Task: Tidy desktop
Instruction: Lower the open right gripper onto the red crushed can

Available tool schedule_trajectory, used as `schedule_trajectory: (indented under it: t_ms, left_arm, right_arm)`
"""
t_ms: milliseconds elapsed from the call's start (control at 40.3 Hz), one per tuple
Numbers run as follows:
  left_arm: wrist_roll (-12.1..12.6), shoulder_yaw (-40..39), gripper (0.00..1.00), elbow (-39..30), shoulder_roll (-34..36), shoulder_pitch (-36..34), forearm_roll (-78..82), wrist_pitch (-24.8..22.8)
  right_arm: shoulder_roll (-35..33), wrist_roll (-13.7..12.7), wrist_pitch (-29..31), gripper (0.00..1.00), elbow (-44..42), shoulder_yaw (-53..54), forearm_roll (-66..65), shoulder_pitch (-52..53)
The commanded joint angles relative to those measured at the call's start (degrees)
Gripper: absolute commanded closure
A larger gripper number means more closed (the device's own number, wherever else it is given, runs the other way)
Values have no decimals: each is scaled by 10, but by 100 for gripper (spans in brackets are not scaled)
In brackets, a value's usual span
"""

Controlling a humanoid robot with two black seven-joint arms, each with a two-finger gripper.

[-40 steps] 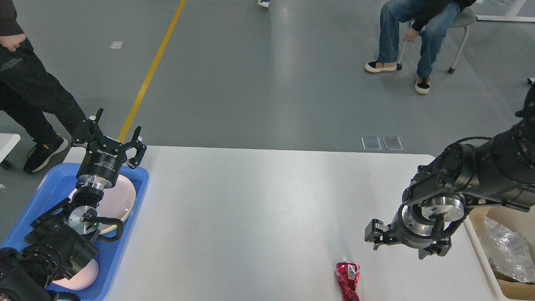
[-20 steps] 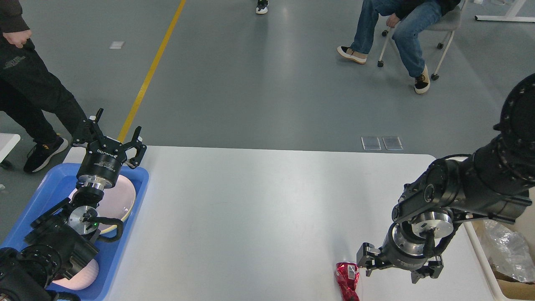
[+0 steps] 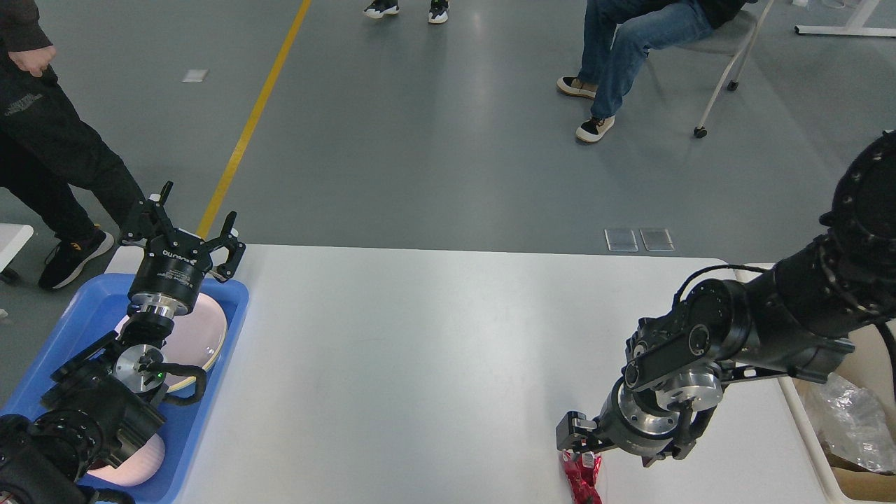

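Observation:
The white desktop (image 3: 420, 364) fills the middle of the head view. A crumpled red wrapper (image 3: 582, 478) lies at its front edge, right of centre. My right gripper (image 3: 614, 448) hangs open just over the wrapper's top end, one finger (image 3: 570, 434) right above it; whether it touches the wrapper I cannot tell. My left gripper (image 3: 194, 222) stands open, pointing level over the far end of the blue tray (image 3: 234, 297), with nothing between its fingers.
The blue tray at the left holds pink plates (image 3: 206, 336), partly hidden by my left arm. A cream bin (image 3: 805, 434) with a clear plastic bag (image 3: 847, 420) sits off the right edge. One person stands far left; another sits on a chair beyond the table.
My right gripper has moved left and down toward the front edge, coming over the red wrapper's top end. The left arm has stayed still. The seated person has shifted left.

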Motion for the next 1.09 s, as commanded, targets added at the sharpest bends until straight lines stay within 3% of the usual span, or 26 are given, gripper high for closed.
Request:
schedule_trajectory:
  t_ms: [0, 497, 646, 1068]
  left_arm:
    - [0, 0, 4, 0, 0, -1, 0, 0]
    - [0, 0, 4, 0, 0, 0, 0, 0]
    - [0, 0, 4, 0, 0, 0, 0, 0]
    - [0, 0, 4, 0, 0, 0, 0, 0]
  right_arm:
    - [-1, -5, -9, 2, -18, 29, -18, -18]
    - [5, -4, -9, 4, -63, 63, -21, -80]
    - [5, -5, -9, 9, -65, 63, -48, -94]
    - [5, -5, -9, 8, -98, 64, -77, -146]
